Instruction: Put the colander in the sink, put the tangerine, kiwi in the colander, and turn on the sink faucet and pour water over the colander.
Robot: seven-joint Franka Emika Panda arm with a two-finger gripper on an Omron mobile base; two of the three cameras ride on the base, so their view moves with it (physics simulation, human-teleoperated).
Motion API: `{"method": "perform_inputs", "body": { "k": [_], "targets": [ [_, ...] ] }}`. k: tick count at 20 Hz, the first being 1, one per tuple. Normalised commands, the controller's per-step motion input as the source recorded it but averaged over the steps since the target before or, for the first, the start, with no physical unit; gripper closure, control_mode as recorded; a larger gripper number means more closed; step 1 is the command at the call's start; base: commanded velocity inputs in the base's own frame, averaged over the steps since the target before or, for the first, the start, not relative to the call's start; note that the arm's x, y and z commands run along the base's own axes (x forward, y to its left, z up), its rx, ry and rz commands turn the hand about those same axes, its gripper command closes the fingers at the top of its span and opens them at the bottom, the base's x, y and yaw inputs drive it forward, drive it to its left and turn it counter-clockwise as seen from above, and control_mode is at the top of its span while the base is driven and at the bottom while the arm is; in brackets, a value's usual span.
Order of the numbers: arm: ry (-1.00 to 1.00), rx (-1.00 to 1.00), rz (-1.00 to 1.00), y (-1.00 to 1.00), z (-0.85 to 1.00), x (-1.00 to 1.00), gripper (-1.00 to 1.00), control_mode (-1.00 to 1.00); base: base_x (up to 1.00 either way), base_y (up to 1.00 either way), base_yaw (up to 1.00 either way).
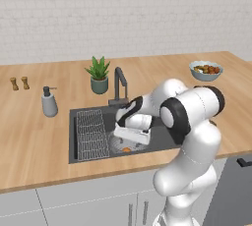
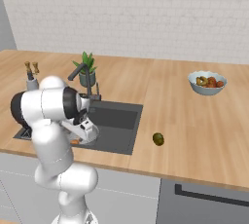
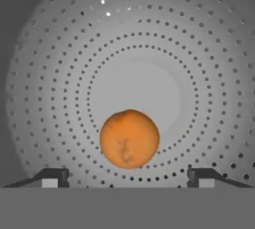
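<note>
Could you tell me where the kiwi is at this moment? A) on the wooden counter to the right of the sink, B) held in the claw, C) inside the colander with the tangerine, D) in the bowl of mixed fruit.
A: the kiwi lies alone on the counter right of the sink, while the colander holds just the tangerine.
</note>
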Motion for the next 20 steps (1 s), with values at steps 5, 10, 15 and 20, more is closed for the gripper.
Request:
{"method": "perform_inputs", "body": {
  "k": [5,10,15,20],
  "targets": [
    [-0.11,0.00,0.00,-0.70,0.58,-0.08,-1.00,-1.00,0.00,0.00,0.00],
    [-0.20,0.01,0.00,-0.65,1.00,-0.20,-1.00,-1.00,0.00,0.00,0.00],
    [-0.12,-0.02,0.00,-0.72,0.95,-0.13,-1.00,-1.00,0.00,0.00,0.00],
    [-0.03,-0.13,0.00,-0.98,0.50,-0.14,-1.00,-1.00,0.00,0.00,0.00]
  ]
}}
